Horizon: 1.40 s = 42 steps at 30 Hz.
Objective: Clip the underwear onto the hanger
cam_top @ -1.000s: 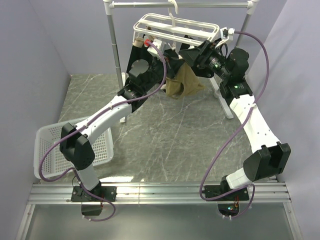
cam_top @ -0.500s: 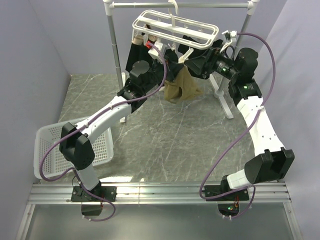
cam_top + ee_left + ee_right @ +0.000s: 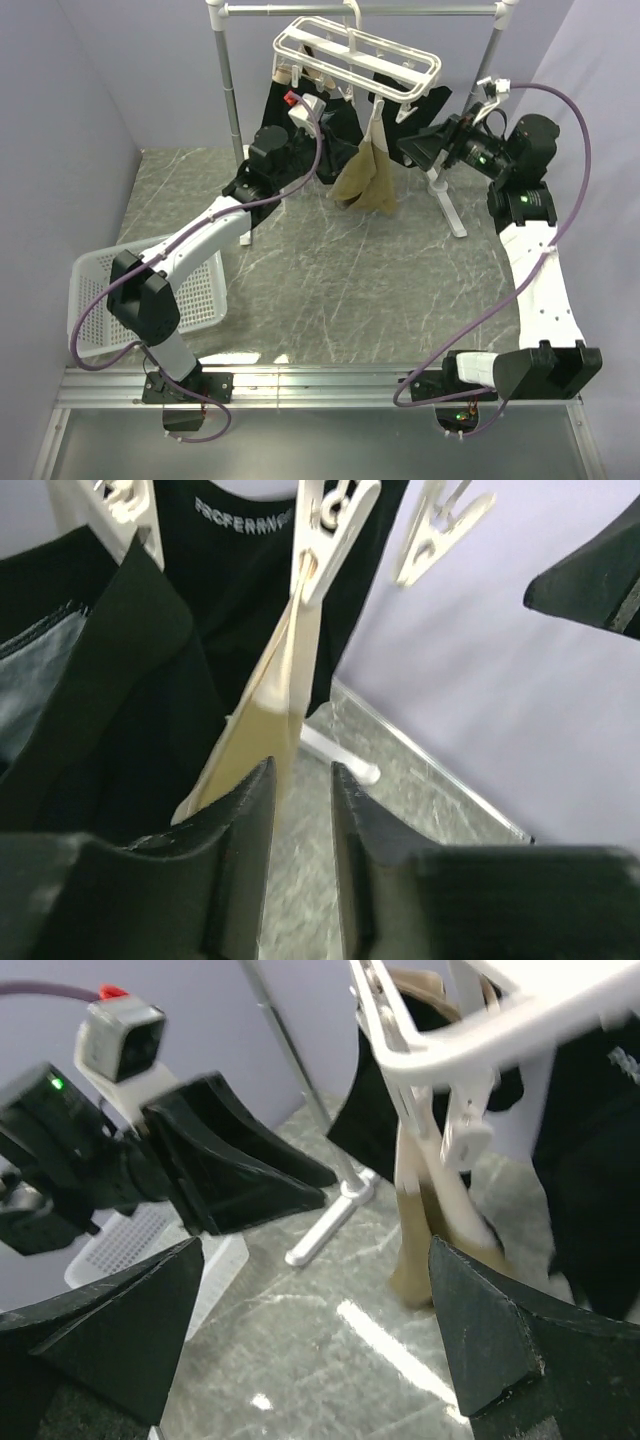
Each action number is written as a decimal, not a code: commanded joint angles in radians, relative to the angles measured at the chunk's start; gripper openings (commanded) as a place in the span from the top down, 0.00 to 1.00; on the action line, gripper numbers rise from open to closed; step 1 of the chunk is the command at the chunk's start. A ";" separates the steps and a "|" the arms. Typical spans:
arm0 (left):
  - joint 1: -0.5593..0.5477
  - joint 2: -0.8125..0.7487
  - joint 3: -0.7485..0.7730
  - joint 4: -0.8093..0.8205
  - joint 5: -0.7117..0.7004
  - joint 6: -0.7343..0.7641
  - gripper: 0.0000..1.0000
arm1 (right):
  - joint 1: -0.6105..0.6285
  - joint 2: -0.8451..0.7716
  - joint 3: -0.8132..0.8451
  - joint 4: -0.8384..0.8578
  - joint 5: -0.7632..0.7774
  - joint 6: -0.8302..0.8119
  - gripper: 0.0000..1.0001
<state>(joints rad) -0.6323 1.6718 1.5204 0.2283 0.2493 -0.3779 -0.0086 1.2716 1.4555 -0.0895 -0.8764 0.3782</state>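
The tan underwear [image 3: 367, 176] hangs by one corner from a clip of the white hanger [image 3: 355, 52], free of both grippers. In the left wrist view the underwear [image 3: 268, 715] dangles from a white clip [image 3: 325, 530] just beyond my left gripper [image 3: 302, 780], whose jaws stand slightly apart with nothing between them. From above, the left gripper [image 3: 325, 135] is just left of the underwear, against the black garments. My right gripper [image 3: 410, 150] is wide open and empty to its right. In the right wrist view the right gripper [image 3: 312, 1260] faces the underwear [image 3: 425, 1230] and hanger [image 3: 500, 1020].
Black garments [image 3: 275, 100] hang from the hanger's other clips. The hanger hangs on a grey-white pole rack [image 3: 232, 90] with a foot [image 3: 447, 208] on the marble floor. A white mesh basket [image 3: 95, 300] sits at the left. Purple walls close in on both sides.
My right gripper has drawn back to the right. My left gripper has moved down. The underwear now hangs straight from the clip.
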 commanded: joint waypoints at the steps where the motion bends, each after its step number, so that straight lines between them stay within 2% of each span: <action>1: 0.026 -0.069 -0.025 -0.023 0.099 0.033 0.62 | -0.042 -0.073 -0.081 -0.059 -0.007 -0.044 0.00; 7: 0.034 -0.104 -0.078 -0.090 0.156 0.120 0.46 | -0.076 -0.181 -0.227 -0.079 0.066 -0.062 0.01; 9: 0.031 -0.110 -0.104 -0.092 0.151 0.128 0.43 | -0.085 -0.201 -0.259 -0.078 0.118 -0.061 0.06; 14: 0.017 -0.074 -0.108 -0.118 0.068 0.155 0.39 | -0.094 -0.225 -0.351 -0.044 0.154 -0.048 0.19; 18: 0.013 -0.017 -0.059 -0.139 0.016 0.162 0.34 | -0.094 -0.209 -0.374 -0.024 0.175 -0.051 0.21; 19: 0.010 -0.006 -0.049 -0.139 0.018 0.155 0.27 | -0.094 -0.198 -0.383 -0.020 0.180 -0.050 0.21; 22: -0.012 0.037 -0.016 -0.145 -0.040 0.177 0.25 | -0.096 -0.180 -0.408 0.008 0.182 -0.042 0.22; 24: -0.023 0.063 0.001 -0.147 -0.080 0.189 0.29 | -0.096 -0.170 -0.417 0.031 0.179 -0.033 0.23; 26: -0.023 0.083 0.020 -0.159 -0.126 0.201 0.44 | -0.096 -0.160 -0.435 0.049 0.172 -0.024 0.26; 27: -0.026 0.088 0.030 -0.171 -0.149 0.209 0.52 | -0.097 -0.152 -0.446 0.068 0.171 -0.022 0.27; 28: -0.024 0.091 0.040 -0.190 -0.157 0.218 0.70 | -0.096 -0.149 -0.451 0.073 0.169 -0.024 0.27; 30: -0.021 0.079 0.055 -0.225 -0.171 0.244 0.86 | -0.096 -0.140 -0.461 0.083 0.162 -0.030 0.30; 31: -0.020 0.066 0.050 -0.225 -0.168 0.263 1.00 | -0.096 -0.133 -0.474 0.086 0.163 -0.030 0.31; 38: 0.000 -0.073 -0.014 -0.283 -0.105 0.342 1.00 | -0.097 -0.112 -0.543 0.181 0.140 -0.032 0.37; 42: 0.026 -0.130 0.003 -0.366 0.063 0.491 1.00 | -0.097 -0.068 -0.599 0.295 0.123 0.013 0.38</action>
<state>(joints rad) -0.6250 1.6276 1.5066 -0.0910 0.1761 -0.0193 -0.0982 1.1759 0.8795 0.0624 -0.7292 0.3595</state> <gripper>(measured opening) 0.014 0.623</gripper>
